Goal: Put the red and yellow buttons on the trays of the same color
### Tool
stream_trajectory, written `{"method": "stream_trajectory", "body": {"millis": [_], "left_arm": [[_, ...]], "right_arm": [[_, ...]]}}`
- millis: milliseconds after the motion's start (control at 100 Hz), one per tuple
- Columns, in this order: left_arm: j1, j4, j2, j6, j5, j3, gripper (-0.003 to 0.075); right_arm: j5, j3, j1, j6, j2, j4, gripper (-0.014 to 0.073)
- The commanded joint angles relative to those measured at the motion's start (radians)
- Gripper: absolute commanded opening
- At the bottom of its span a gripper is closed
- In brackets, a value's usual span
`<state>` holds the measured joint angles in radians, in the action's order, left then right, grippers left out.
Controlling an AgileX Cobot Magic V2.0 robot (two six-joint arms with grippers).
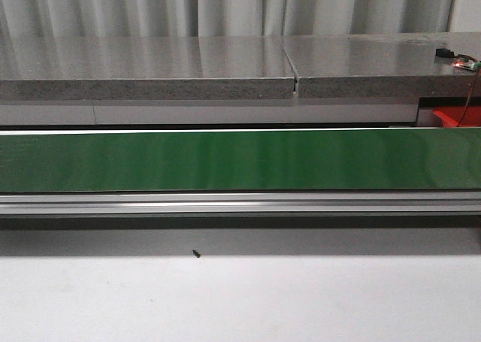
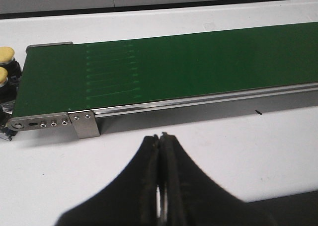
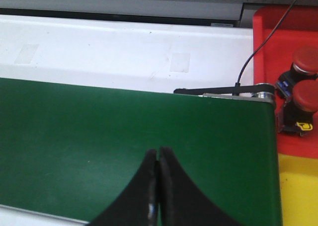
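Well, at the left end of the green belt [image 2: 164, 62], two yellow buttons [image 2: 6, 53] sit just beside the belt's end, seen only in the left wrist view (partly cut off by the edge). The left gripper [image 2: 160, 186] hangs over the white table [image 2: 208, 151] near the belt's metal rail, its fingers pressed together and holding nothing. Along the belt no buttons show in the front view. The right gripper [image 3: 158, 191] hovers above the belt, likewise closed and empty. Beyond the belt's right end lie two red buttons [image 3: 304, 94] on the red tray [image 3: 278, 27], with the yellow tray [image 3: 298, 186] adjoining it.
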<state>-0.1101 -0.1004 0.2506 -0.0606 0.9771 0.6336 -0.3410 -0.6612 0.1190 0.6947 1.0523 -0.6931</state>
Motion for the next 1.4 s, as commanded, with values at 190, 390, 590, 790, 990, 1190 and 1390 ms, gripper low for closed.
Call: {"method": "stream_trajectory", "body": {"millis": [190, 390, 590, 790, 990, 1190, 1390], "left_arm": [[-0.006, -0.015, 0.012, 0.0, -0.066, 0.024, -0.0019], [-0.006, -0.015, 0.012, 0.0, -0.066, 0.024, -0.0019], [-0.006, -0.015, 0.012, 0.0, -0.066, 0.024, -0.0019], [-0.006, -0.015, 0.012, 0.0, -0.066, 0.024, -0.0019], [-0.006, -0.015, 0.012, 0.0, -0.066, 0.024, -0.0019], [-0.006, -0.015, 0.012, 0.0, -0.066, 0.024, -0.0019], [-0.006, -0.015, 0.012, 0.0, -0.066, 0.024, -0.0019]], "right_arm": [[0.005, 0.085, 0.0, -0.151, -0.213, 0.031, -0.0062], [-0.016, 0.139, 0.0, -0.562, -0.336, 0.423, -0.0067], [-0.041, 0.177, 0.0, -0.771, -0.478, 0.648, -0.0067], [-0.056, 0.227, 0.0, -0.772, -0.607, 0.648, -0.0067], [-0.057, 0.254, 0.0, -0.772, -0.72, 0.648, -0.0067], [-0.051, 0.254, 0.0, -0.772, -0.736, 0.648, -0.0067], [-0.051, 0.254, 0.0, -0.772, -0.736, 0.648, -0.0067]]}}
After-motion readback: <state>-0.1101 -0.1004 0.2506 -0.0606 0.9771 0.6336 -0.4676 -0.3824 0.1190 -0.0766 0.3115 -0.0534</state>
